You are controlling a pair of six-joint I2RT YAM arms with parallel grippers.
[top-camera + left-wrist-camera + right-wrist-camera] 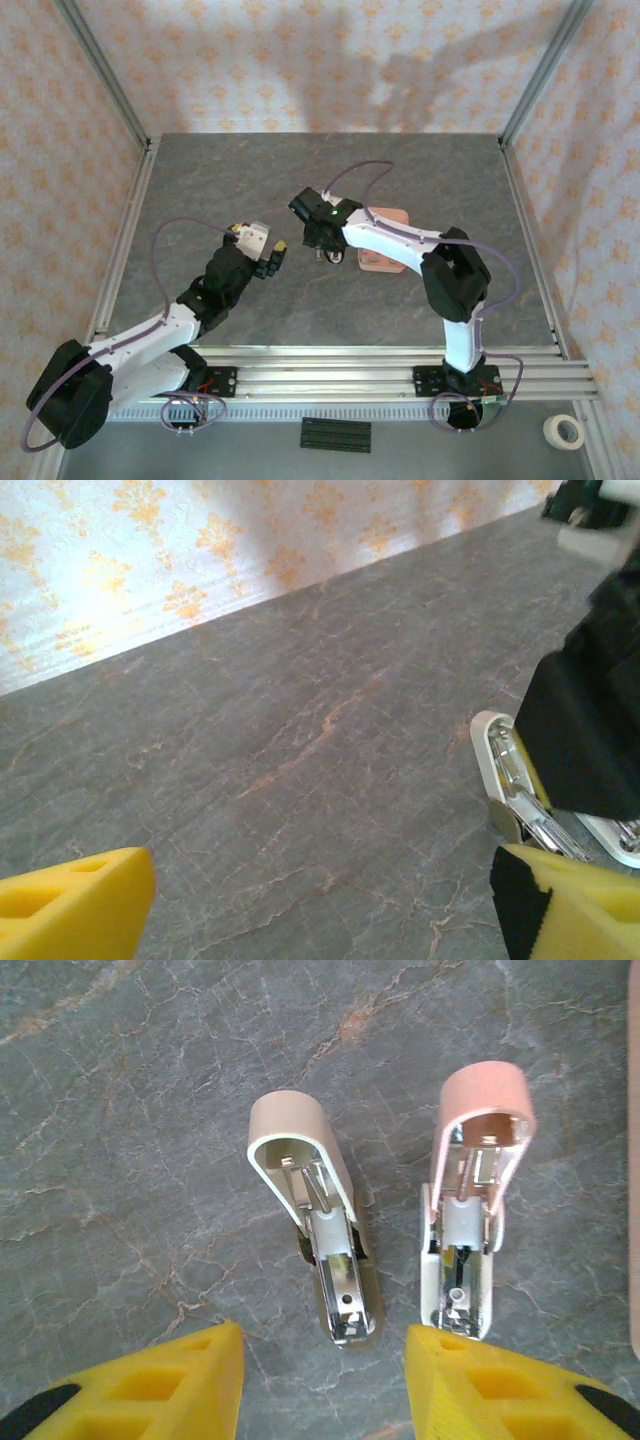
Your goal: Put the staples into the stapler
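Two small staplers lie side by side on the grey table, both hinged open. The pale-pink stapler (468,1210) is on the right in the right wrist view, a cream stapler (312,1220) on the left. My right gripper (322,1345) hangs open just above them, nothing between its yellow fingers, and the cream stapler's metal end points into the gap. My left gripper (320,890) is open and empty over bare table, with the cream stapler (505,775) just right of it. From above, the left gripper (274,257) and right gripper (325,252) sit close together. The staples are out of view.
A salmon-pink tray (378,262) lies partly under the right arm. The right gripper's black body (590,720) crowds the left wrist view. Metal rails (380,360) run along the near edge. Off the table lie a tape roll (570,431) and a black strip (336,434).
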